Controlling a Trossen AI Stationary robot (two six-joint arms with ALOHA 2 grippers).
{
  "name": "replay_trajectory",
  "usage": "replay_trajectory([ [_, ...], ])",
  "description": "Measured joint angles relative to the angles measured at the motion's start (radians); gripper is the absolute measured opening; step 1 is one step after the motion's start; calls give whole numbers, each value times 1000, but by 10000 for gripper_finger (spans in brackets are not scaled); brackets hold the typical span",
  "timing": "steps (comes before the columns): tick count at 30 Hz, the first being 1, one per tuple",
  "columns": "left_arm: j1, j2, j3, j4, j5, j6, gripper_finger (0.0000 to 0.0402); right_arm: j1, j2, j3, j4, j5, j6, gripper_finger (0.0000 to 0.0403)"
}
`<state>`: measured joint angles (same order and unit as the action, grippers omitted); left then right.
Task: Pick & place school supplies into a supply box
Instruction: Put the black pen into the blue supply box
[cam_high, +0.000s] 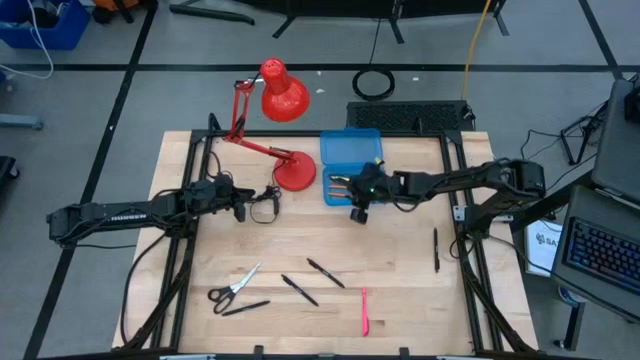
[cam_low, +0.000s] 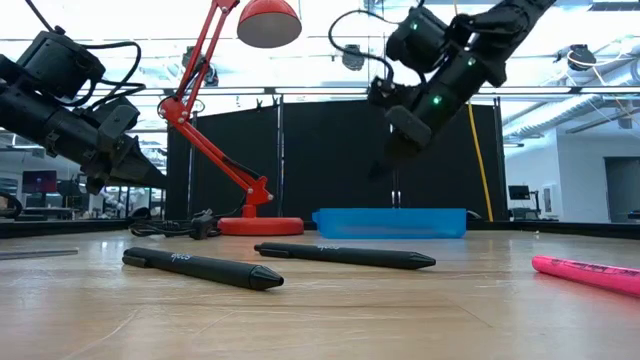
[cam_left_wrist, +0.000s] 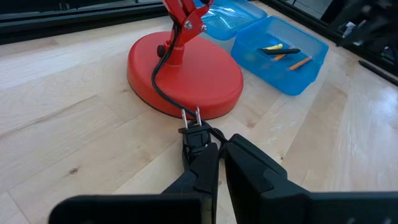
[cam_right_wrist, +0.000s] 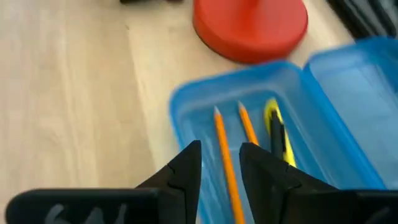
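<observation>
No writing can be read on any of the things. The right hand (cam_high: 358, 212) hangs over the open blue supply box (cam_high: 350, 167), fingers spread and holding nothing; inside the box lie two orange pencils (cam_right_wrist: 225, 163) and a yellow marker (cam_right_wrist: 276, 132). The left hand (cam_high: 243, 208) is pressed together above the table, short of the plug (cam_left_wrist: 196, 135) of the red desk lamp (cam_high: 282, 120), whose base stands just beside the box. On the pale wooden worktop (cam_high: 400, 270) nearer the front lie scissors (cam_high: 233, 287), black pens (cam_high: 325, 272) and a pink pen (cam_high: 364, 312). Black curtains close the room behind.
</observation>
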<state>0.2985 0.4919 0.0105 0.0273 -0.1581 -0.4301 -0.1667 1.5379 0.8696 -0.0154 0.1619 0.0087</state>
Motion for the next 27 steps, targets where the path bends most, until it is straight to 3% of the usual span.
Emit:
replay_trajectory([
  [17,0,0,0,0,0,-1,31,279,0,0,294,128,4,89],
  [23,0,0,0,0,-1,-1,31,372,-1,0,352,133,6,89],
  [27,0,0,0,0,-1,-3,31,434,-1,0,369,200,29,89],
])
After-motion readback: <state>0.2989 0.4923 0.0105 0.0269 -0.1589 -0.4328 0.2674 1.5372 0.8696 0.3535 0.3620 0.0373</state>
